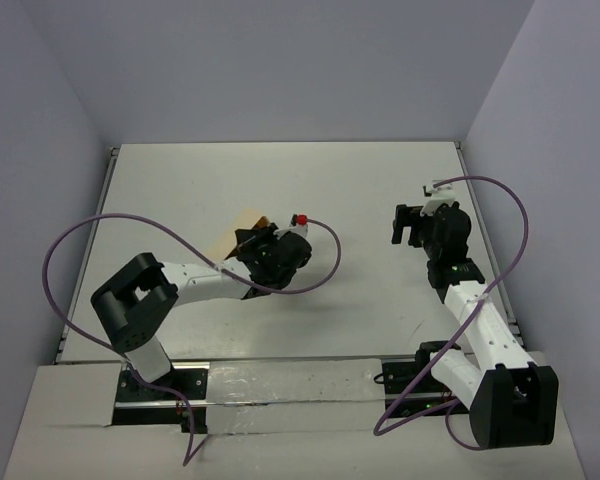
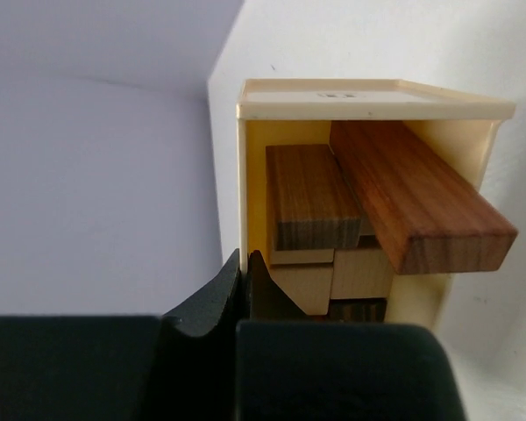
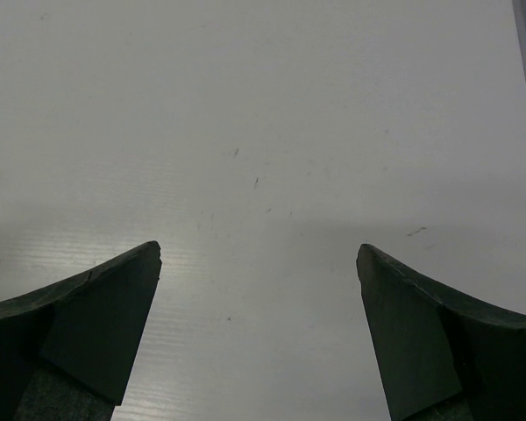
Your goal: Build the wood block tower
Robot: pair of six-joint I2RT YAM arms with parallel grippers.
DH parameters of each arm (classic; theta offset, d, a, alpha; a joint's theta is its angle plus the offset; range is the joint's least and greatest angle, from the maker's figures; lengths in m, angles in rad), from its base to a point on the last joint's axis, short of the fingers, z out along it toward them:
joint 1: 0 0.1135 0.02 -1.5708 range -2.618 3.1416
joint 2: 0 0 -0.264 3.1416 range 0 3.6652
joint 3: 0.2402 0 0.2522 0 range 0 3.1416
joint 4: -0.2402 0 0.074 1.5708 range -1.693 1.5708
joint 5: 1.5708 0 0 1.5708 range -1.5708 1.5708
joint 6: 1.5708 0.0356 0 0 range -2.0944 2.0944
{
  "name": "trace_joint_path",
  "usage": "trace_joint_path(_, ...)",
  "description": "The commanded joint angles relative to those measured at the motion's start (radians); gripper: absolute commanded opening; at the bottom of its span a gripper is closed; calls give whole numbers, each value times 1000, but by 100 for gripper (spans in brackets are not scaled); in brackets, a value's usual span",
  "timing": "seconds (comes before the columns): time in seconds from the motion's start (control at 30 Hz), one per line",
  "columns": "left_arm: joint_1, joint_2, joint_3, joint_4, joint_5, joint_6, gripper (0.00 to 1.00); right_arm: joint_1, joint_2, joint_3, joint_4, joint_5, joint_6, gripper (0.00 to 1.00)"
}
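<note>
My left gripper point(image 1: 252, 240) is shut on the left side wall of the pale wooden tray point(image 1: 246, 222), which it mostly hides from above. In the left wrist view the jaws point(image 2: 244, 256) pinch that wall of the tray point(image 2: 368, 98). Wooden blocks lie inside it. A long reddish-brown block point(image 2: 412, 197) leans on a dark brown block point(image 2: 309, 195), with tan blocks point(image 2: 361, 272) beneath. My right gripper point(image 1: 408, 226) is open and empty over bare table at the right, its fingers point(image 3: 105, 307) wide apart.
White table point(image 1: 360, 190) with grey walls on three sides. A purple cable point(image 1: 110, 225) loops from the left arm and another point(image 1: 515, 215) from the right arm. A metal rail point(image 1: 280, 380) runs along the near edge.
</note>
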Motion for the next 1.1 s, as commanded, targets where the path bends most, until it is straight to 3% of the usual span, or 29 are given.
trace_joint_path(0.0, -61, 25, -64, 387, -133, 297, 0, -11, -18, 45, 8, -12, -6, 100)
trace_joint_path(0.1, -93, 63, -115, 627, -145, 491, 0, -11, -15, 47, 5, -12, -7, 100)
trace_joint_path(0.17, -116, 125, -163, 913, -147, 714, 0, -11, -19, 45, 5, -12, -8, 100)
trace_joint_path(0.2, -120, 169, -185, 1105, -145, 862, 0, -12, -19, 45, 4, -12, -9, 100)
trace_joint_path(0.27, -129, 287, -214, 1665, -128, 1291, 0, -11, -22, 44, 5, -15, -9, 100)
trace_joint_path(0.33, -131, 405, -208, 1892, -101, 1481, 0, -12, -21, 44, 1, -18, -8, 100)
trace_joint_path(1.07, -125, 489, -150, 1894, -51, 1579, 0, -63, -25, 45, -14, -52, -12, 100)
